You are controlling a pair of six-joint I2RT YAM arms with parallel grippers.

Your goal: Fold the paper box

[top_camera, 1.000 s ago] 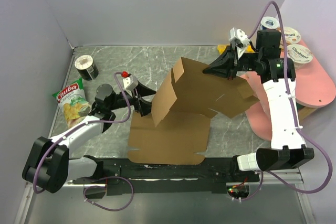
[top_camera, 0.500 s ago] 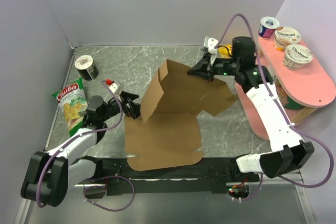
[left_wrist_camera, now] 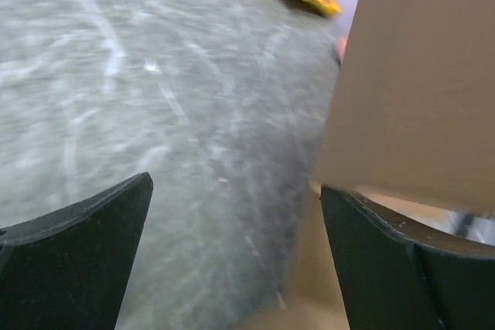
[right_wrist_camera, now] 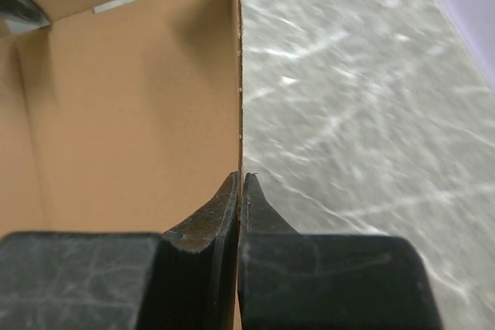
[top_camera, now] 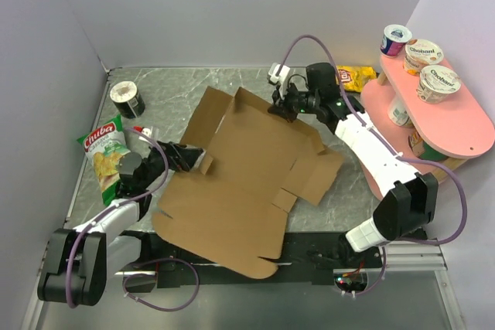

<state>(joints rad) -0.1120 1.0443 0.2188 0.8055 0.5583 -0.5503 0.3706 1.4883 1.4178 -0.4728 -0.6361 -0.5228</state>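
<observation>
Dropped flatter, the paper box (top_camera: pixel 240 179) lies three o'clock from my open left tool (top_camera: pixel 192 158); right tool (top_camera: pixel 278 107) pinches its twelve-o'clock edge.

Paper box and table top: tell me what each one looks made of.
By its look the paper box is thin brown cardboard, matte and unprinted, with die-cut slots and crease lines. The table top is grey with white veining: marble or a marble-pattern laminate, I cannot tell which.
</observation>
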